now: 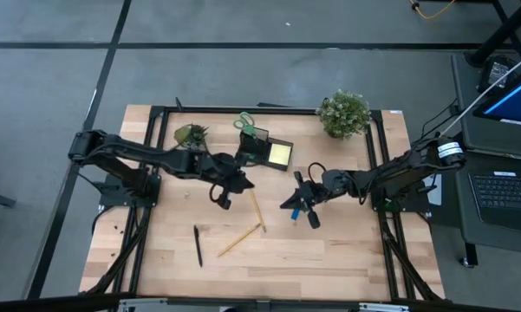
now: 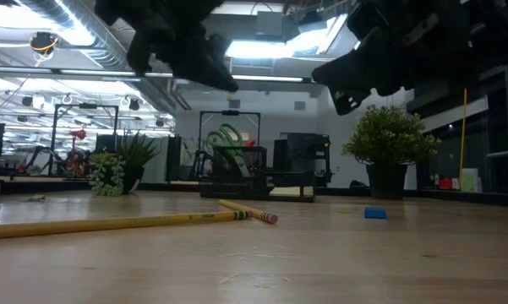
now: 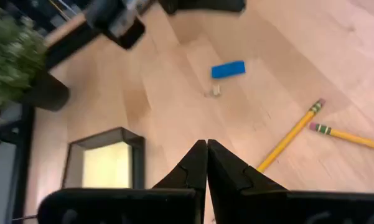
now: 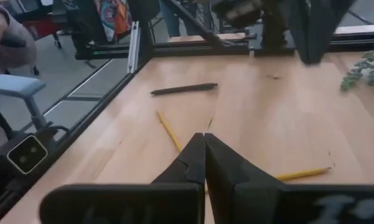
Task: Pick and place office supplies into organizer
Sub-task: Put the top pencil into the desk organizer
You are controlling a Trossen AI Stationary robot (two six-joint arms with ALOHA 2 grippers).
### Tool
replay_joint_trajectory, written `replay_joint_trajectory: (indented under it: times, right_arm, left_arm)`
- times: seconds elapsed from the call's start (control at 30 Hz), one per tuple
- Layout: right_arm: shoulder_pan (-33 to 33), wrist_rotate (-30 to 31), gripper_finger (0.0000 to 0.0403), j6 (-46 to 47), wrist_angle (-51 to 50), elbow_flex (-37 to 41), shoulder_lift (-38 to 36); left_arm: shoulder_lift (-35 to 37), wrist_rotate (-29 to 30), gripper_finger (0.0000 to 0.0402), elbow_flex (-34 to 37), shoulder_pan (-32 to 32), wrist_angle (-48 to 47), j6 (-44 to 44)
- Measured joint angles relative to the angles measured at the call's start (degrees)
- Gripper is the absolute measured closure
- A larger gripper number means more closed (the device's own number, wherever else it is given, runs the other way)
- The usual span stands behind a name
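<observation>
Near edge of tabletop (image 1: 329, 260): black pen (image 1: 198, 245) lies left, alone. Just right of it, pencil (image 1: 239, 240) lies at a slant; second pencil (image 1: 257, 211) runs away from its far end toward mid-table, tips close together. In low view both pencils sit nearest the camera, eraser ends touching or nearly so; cannot tell which.

Mid-table, right: right pincer (image 1: 295, 204) hangs above the wood, fingers pressed together, nothing pinched; right wrist view confirms tips (image 4: 203, 163) meeting. Small blue piece (image 1: 293, 218) lies on the wood just near side of that pincer, apart from it. Tiny pale bit (image 3: 216, 91) beside the blue piece, id. unclear.

Mid-table, left: left pincer (image 1: 221, 198) raised off the surface, fingers pressed together, empty; left wrist view shows tips (image 3: 206, 168) closed above bare wood.

Farther back, centre: organizer (image 1: 269, 149), black mesh, standing upright. Green-handled scissors (image 1: 245, 122) stand in its taller cup, handles up. Yellow sticky-note pad (image 1: 280, 154) lies flat in the lower tray, right of the cup.

Far edge: small plant (image 1: 191, 134) left of organizer, larger potted plant (image 1: 344, 113) right; both well apart from the supplies.
</observation>
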State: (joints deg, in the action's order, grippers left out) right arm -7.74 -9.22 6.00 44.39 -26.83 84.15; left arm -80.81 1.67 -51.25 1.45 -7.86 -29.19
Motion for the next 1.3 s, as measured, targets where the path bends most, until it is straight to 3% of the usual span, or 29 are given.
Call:
replay_joint_trajectory:
  times: [0.2, 0.37, 0.6, 1.07, 1.3]
  right_arm:
    - [-0.04, 0.09, 0.0395, 1.90, -3.02, -0.10, -2.56]
    - [0.62, 0.18, 0.0395, 1.20, -11.19, -0.07, -6.26]
    - [0.72, 0.58, 0.0395, -2.00, -15.14, -0.09, -7.98]
    - [0.82, 0.77, 0.0395, -3.25, -16.82, -0.07, -7.74]
    - [0.97, 0.77, 0.0395, -3.28, -16.88, -0.07, -7.74]
  left_arm:
    - [-6.33, 0.01, 0.0399, -5.82, 0.07, -5.40, -0.06]
    - [-12.84, -3.75, 0.0398, -11.65, -0.08, -11.67, -1.69]
    - [-18.51, -4.10, 0.0397, -15.23, -0.08, -19.91, -1.04]
    - [-21.57, -10.19, 0.0399, -18.55, 0.77, -22.46, -5.38]
    - [-21.76, -9.70, 0.0396, -18.48, 1.08, -20.34, -8.62]
